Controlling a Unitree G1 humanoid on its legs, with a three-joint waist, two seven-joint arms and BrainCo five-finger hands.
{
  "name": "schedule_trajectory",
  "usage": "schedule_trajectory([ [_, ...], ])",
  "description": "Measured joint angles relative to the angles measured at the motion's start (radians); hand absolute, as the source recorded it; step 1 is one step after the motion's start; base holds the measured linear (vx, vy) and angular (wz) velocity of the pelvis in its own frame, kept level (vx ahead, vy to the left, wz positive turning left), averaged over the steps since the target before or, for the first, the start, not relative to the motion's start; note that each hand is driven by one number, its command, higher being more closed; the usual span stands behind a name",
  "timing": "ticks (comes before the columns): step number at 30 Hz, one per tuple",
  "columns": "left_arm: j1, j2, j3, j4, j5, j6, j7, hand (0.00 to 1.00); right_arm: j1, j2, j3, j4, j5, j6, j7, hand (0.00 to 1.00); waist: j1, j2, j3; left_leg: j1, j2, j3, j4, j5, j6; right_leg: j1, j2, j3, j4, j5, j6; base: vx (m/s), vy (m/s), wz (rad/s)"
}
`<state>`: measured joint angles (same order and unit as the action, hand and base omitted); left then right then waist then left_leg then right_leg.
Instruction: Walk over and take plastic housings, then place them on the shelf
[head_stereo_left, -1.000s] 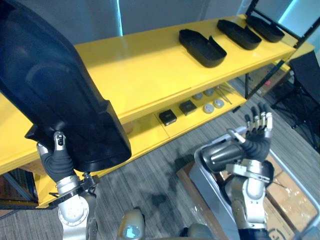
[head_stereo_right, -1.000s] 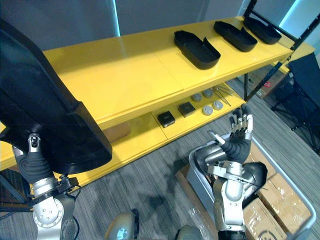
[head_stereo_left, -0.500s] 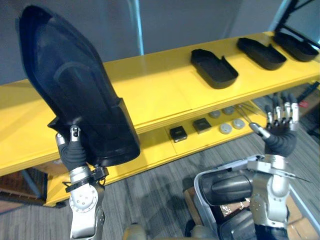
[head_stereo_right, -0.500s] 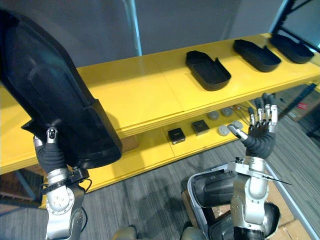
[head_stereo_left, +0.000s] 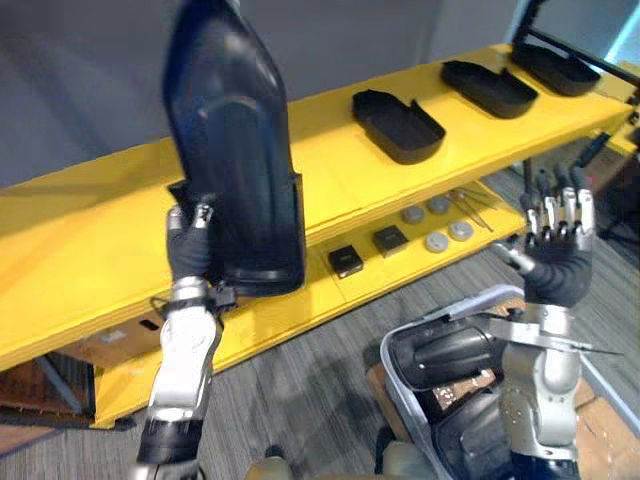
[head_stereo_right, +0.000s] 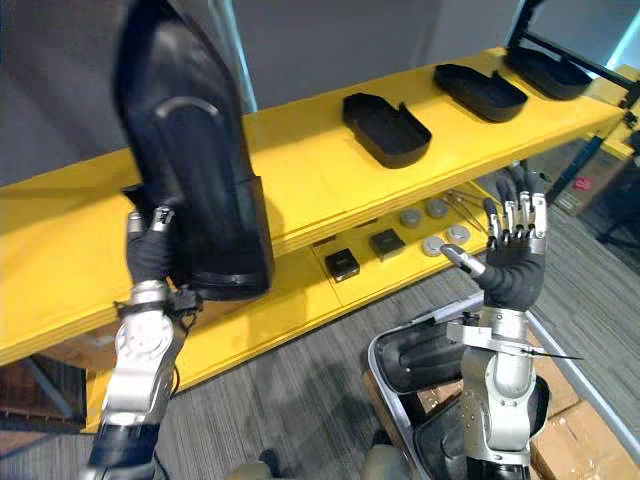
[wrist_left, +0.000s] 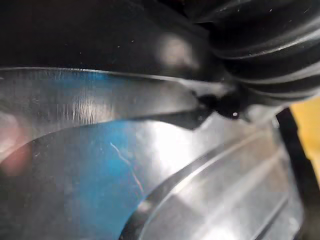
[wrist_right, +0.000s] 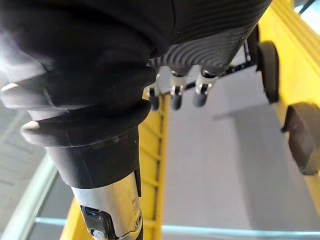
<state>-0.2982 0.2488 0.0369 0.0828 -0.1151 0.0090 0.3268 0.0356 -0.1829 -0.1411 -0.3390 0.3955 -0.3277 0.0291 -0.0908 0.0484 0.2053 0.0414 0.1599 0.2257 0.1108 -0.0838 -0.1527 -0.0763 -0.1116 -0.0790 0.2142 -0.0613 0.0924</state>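
Note:
My left hand is shut on the lower edge of a large black plastic housing and holds it upright in front of the yellow shelf. Its glossy surface lies right against the left wrist view. Three more black housings lie open side up along the shelf's top towards the right. My right hand is raised at the right, open, with its fingers straight and holding nothing.
The lower shelf board carries two small black boxes and several grey discs. A grey bin with dark housings stands on the carpet under my right arm. Cardboard boxes lie inside it.
The camera has swung. My left hand has lifted the housing higher and turned it more upright, nearer the shelf's middle. The right hand stays raised and open.

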Motion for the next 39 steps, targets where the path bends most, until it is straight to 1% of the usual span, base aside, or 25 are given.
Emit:
schedule_trajectory([
  [1,-0.055,0.022,0.003,0.106,-0.015,0.017,0.027,1.00,-0.001,-0.006,0.012,0.000,-0.007,0.012,0.016,0.00,-0.016,0.006,0.003,-0.002,-0.003,0.007,-0.001,0.000,0.000,-0.011,-0.001,0.008,0.004,0.001,0.001,0.01,0.031,-0.25],
  [2,-0.082,0.033,0.006,0.158,-0.028,0.018,0.038,1.00,-0.001,-0.010,0.020,0.000,-0.007,0.020,0.025,0.00,-0.027,0.009,0.006,-0.004,-0.003,0.009,-0.001,0.000,0.000,-0.016,-0.001,0.012,0.005,0.001,0.001,0.01,0.022,-0.21],
  [4,-0.177,0.057,0.033,0.299,-0.080,0.025,0.096,1.00,-0.005,-0.034,0.036,0.000,0.022,0.053,0.073,0.00,-0.041,0.021,0.024,-0.008,-0.006,0.032,-0.003,0.001,0.002,-0.048,0.000,0.039,0.026,0.001,0.001,0.00,0.012,-0.27],
  [6,-0.252,0.070,0.048,0.369,-0.095,0.024,0.144,1.00,-0.016,-0.065,0.057,0.000,0.045,0.075,0.103,0.00,-0.055,0.036,0.053,-0.010,-0.013,0.034,-0.006,0.006,0.009,-0.064,-0.004,0.051,0.038,0.001,0.001,-0.02,0.010,-0.15],
  [7,-0.305,0.087,0.053,0.409,-0.121,0.024,0.172,1.00,-0.034,-0.081,0.075,-0.001,0.045,0.095,0.124,0.00,-0.066,0.046,0.079,-0.012,-0.021,0.036,-0.015,0.011,0.015,-0.075,-0.009,0.054,0.044,0.001,0.001,-0.05,0.016,-0.06],
  [8,-0.331,0.098,0.054,0.427,-0.126,0.024,0.185,1.00,-0.041,-0.087,0.088,-0.001,0.049,0.106,0.130,0.00,-0.072,0.052,0.089,-0.018,-0.024,0.036,-0.019,0.015,0.017,-0.087,-0.011,0.056,0.050,0.001,0.002,-0.07,0.010,0.01],
  [9,-0.378,0.118,0.059,0.452,-0.146,0.024,0.216,1.00,-0.049,-0.093,0.114,-0.001,0.064,0.127,0.146,0.00,-0.084,0.058,0.097,-0.042,-0.032,0.035,-0.029,0.026,0.021,-0.118,-0.016,0.060,0.058,0.002,0.004,-0.06,-0.003,0.02],
  [10,-0.428,0.142,0.061,0.470,-0.170,0.024,0.246,1.00,-0.051,-0.094,0.140,-0.001,0.066,0.146,0.153,0.00,-0.090,0.060,0.119,-0.050,-0.035,0.037,-0.041,0.036,0.024,-0.136,-0.016,0.067,0.063,0.005,0.007,-0.05,-0.009,0.01],
  [12,-0.497,0.172,0.061,0.500,-0.216,0.028,0.286,1.00,-0.050,-0.095,0.171,-0.001,0.068,0.170,0.162,0.00,-0.093,0.058,0.157,-0.048,-0.037,0.043,-0.045,0.041,0.024,-0.146,-0.014,0.077,0.072,0.005,0.007,-0.03,-0.013,-0.11],
  [13,-0.523,0.188,0.061,0.518,-0.241,0.032,0.304,1.00,-0.051,-0.095,0.187,-0.001,0.071,0.177,0.169,0.00,-0.096,0.059,0.168,-0.049,-0.037,0.051,-0.047,0.041,0.024,-0.153,-0.014,0.082,0.074,0.006,0.006,-0.03,-0.009,-0.12],
  [14,-0.556,0.213,0.060,0.541,-0.277,0.048,0.330,1.00,-0.050,-0.095,0.215,-0.001,0.080,0.180,0.170,0.00,-0.108,0.059,0.180,-0.057,-0.039,0.052,-0.047,0.041,0.024,-0.161,-0.015,0.083,0.074,0.008,0.007,-0.02,-0.001,-0.07],
  [16,-0.595,0.253,0.059,0.576,-0.319,0.071,0.357,1.00,-0.050,-0.096,0.258,-0.004,0.095,0.182,0.172,0.00,-0.123,0.054,0.189,-0.079,-0.040,0.054,-0.041,0.042,0.026,-0.182,-0.017,0.087,0.075,0.010,0.008,0.00,0.000,0.00],
  [19,-0.624,0.276,0.059,0.620,-0.345,0.117,0.379,1.00,-0.049,-0.100,0.328,-0.021,0.102,0.194,0.171,0.00,-0.124,0.047,0.214,-0.092,-0.041,0.058,-0.029,0.042,0.026,-0.194,-0.017,0.101,0.077,0.010,0.008,0.02,0.003,-0.04],
  [20,-0.624,0.287,0.058,0.632,-0.348,0.144,0.385,1.00,-0.050,-0.101,0.350,-0.036,0.101,0.197,0.170,0.00,-0.123,0.046,0.221,-0.100,-0.042,0.059,-0.028,0.042,0.026,-0.206,-0.018,0.104,0.083,0.010,0.008,0.00,0.000,0.00],
  [21,-0.627,0.294,0.058,0.638,-0.351,0.157,0.388,1.00,-0.051,-0.101,0.368,-0.045,0.100,0.197,0.170,0.00,-0.123,0.044,0.232,-0.099,-0.042,0.059,-0.027,0.042,0.026,-0.206,-0.018,0.105,0.086,0.010,0.008,0.00,0.000,0.00],
  [22,-0.636,0.303,0.062,0.650,-0.360,0.182,0.399,1.00,-0.052,-0.102,0.387,-0.056,0.100,0.197,0.169,0.00,-0.122,0.043,0.251,-0.100,-0.042,0.059,-0.020,0.042,0.026,-0.206,-0.019,0.105,0.090,0.010,0.008,0.00,0.000,0.00],
  [23,-0.643,0.308,0.065,0.653,-0.360,0.190,0.400,1.00,-0.052,-0.103,0.400,-0.057,0.100,0.197,0.167,0.00,-0.119,0.042,0.258,-0.105,-0.042,0.058,-0.012,0.042,0.026,-0.207,-0.020,0.106,0.091,0.010,0.008,-0.02,0.002,0.04],
  [25,-0.652,0.353,0.060,0.657,-0.360,0.210,0.397,1.00,-0.063,-0.109,0.440,-0.058,0.100,0.200,0.159,0.00,-0.117,0.041,0.271,-0.129,-0.043,0.056,0.006,0.042,0.026,-0.224,-0.024,0.108,0.095,0.010,0.008,-0.04,-0.004,0.04],
  [26,-0.658,0.359,0.060,0.662,-0.360,0.214,0.395,1.00,-0.066,-0.110,0.450,-0.058,0.100,0.200,0.152,0.00,-0.116,0.040,0.271,-0.134,-0.043,0.056,0.006,0.042,0.026,-0.229,-0.024,0.108,0.096,0.010,0.008,-0.04,-0.006,0.06],
  [27,-0.671,0.370,0.060,0.673,-0.363,0.221,0.389,0.00,-0.070,-0.111,0.456,-0.058,0.100,0.202,0.139,0.00,-0.115,0.039,0.272,-0.144,-0.044,0.054,0.007,0.042,0.026,-0.240,-0.025,0.106,0.103,0.010,0.008,-0.03,-0.001,0.09],
  [30,-0.685,0.376,0.060,0.697,-0.388,0.236,0.361,0.00,-0.084,-0.114,0.457,-0.056,0.100,0.207,0.110,0.00,-0.110,0.037,0.274,-0.149,-0.046,0.049,0.012,0.041,0.026,-0.242,-0.029,0.103,0.109,0.009,0.008,-0.04,0.001,0.05],
  [32,-0.694,0.379,0.058,0.717,-0.391,0.238,0.329,0.00,-0.099,-0.117,0.456,-0.040,0.100,0.207,0.094,0.00,-0.110,0.037,0.274,-0.163,-0.046,0.039,0.030,0.038,0.030,-0.242,-0.033,0.097,0.111,0.009,0.009,-0.05,0.001,0.09],
  [36,-0.713,0.380,0.037,0.728,-0.397,0.222,0.322,0.00,-0.101,-0.119,0.456,-0.037,0.101,0.207,0.079,0.00,-0.109,0.037,0.274,-0.181,-0.045,0.025,0.037,0.037,0.031,-0.249,-0.037,0.080,0.116,0.009,0.009,-0.05,-0.007,0.14],
  [37,-0.721,0.380,0.028,0.733,-0.397,0.214,0.325,0.00,-0.102,-0.120,0.455,-0.036,0.101,0.207,0.078,0.00,-0.102,0.036,0.275,-0.185,-0.046,0.025,0.036,0.037,0.031,-0.255,-0.038,0.081,0.120,0.009,0.009,-0.03,-0.009,0.04],
  [39,-0.722,0.380,0.027,0.743,-0.406,0.204,0.341,0.00,-0.101,-0.120,0.456,-0.030,0.101,0.206,0.078,0.00,-0.100,0.036,0.275,-0.183,-0.046,0.025,0.037,0.037,0.031,-0.253,-0.038,0.081,0.121,0.010,0.009,0.00,0.000,0.00],
])
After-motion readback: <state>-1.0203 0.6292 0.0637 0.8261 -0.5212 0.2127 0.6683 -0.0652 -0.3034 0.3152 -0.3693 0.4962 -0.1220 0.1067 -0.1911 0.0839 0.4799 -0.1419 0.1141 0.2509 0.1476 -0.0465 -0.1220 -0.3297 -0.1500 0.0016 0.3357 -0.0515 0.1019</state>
